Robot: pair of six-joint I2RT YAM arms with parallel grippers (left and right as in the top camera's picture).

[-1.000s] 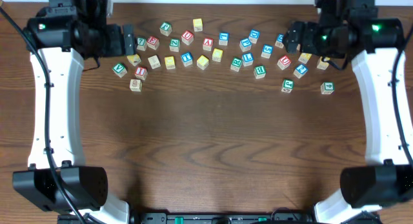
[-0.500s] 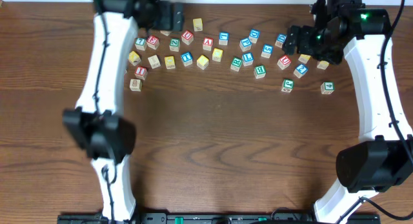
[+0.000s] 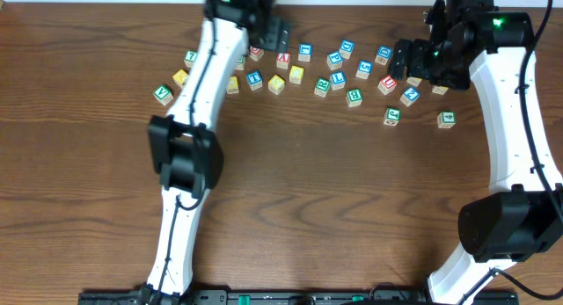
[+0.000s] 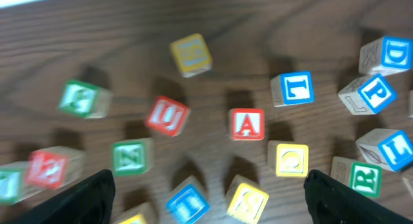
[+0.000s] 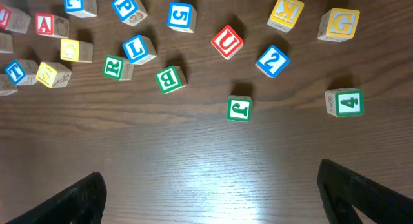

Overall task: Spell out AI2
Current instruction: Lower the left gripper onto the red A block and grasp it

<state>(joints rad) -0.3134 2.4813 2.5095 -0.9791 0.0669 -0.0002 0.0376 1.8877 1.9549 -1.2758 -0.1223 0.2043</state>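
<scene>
My left gripper (image 4: 206, 193) spread wide, red A block (image 4: 247, 124) mid-frame, right gripper (image 5: 216, 197) likewise (both empty), blue 2 block (image 5: 271, 61) upper right

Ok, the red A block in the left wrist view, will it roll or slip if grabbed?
Probably not roll: the red A block is a cube sitting flat on the wooden table. It looks like rigid painted wood, so likely stiff and light, with flat faces to grip. Pushed, it would likely slide and may bump the yellow block close by.

More than twenty lettered blocks (image 3: 354, 97) and two arms (image 3: 201, 81)
</scene>
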